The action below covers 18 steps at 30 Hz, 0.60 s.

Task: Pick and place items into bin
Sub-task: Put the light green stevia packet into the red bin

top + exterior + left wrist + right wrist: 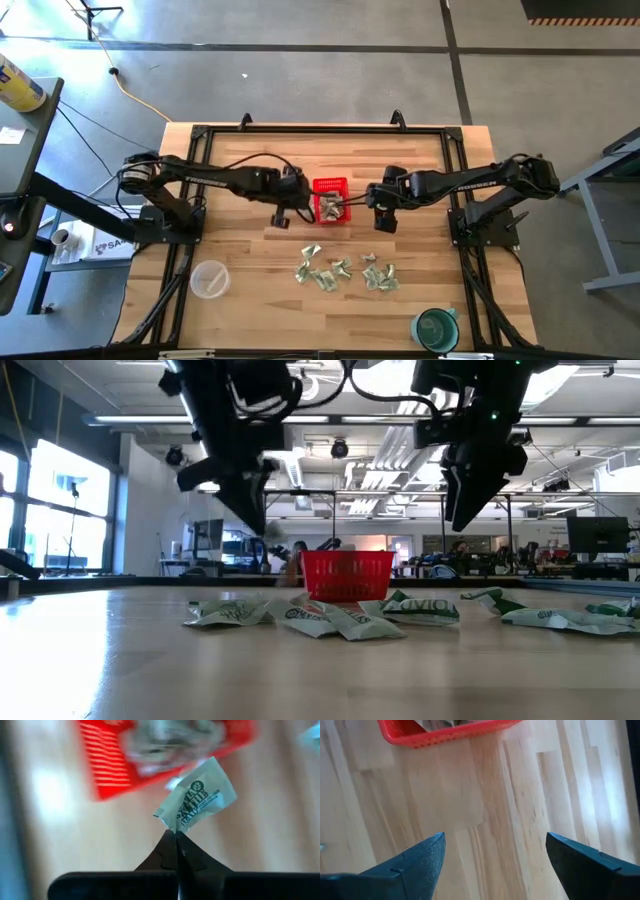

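— While my left pincer [176, 836] pinches one green-and-white packet [197, 802] by its corner, where's the red basket [115, 765]?

— Just ahead of it. My right pincer [492, 857] hangs wide above the bench [520, 810], basket close ahead.

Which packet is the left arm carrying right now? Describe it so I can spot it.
Start at the small bright red slotted plastic basket mid-table. Just left of it the left gripper is shut on one pale green-and-white wrinkly packet, pinched by a corner. Unlike the loose packets scattered on the wood, it is off the table.
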Each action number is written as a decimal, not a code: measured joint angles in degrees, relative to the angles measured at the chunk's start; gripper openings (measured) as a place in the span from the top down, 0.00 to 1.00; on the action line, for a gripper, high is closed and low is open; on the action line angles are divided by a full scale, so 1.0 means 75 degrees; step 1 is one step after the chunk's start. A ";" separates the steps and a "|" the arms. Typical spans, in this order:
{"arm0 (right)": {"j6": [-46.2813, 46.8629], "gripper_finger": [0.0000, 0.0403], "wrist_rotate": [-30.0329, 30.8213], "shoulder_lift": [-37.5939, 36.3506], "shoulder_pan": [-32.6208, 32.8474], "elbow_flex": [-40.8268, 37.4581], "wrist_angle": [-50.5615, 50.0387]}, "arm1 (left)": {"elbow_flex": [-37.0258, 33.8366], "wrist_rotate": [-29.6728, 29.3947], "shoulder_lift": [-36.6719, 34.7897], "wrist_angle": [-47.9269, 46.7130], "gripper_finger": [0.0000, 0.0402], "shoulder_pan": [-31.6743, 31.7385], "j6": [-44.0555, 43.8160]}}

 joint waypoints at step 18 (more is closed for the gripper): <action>0.0209 0.18 0.0436 -0.0297 0.0000 0.0000 -0.0383 | 0.0875 0.1232 0.0698 0.1062 0.89 0.0843 -0.0192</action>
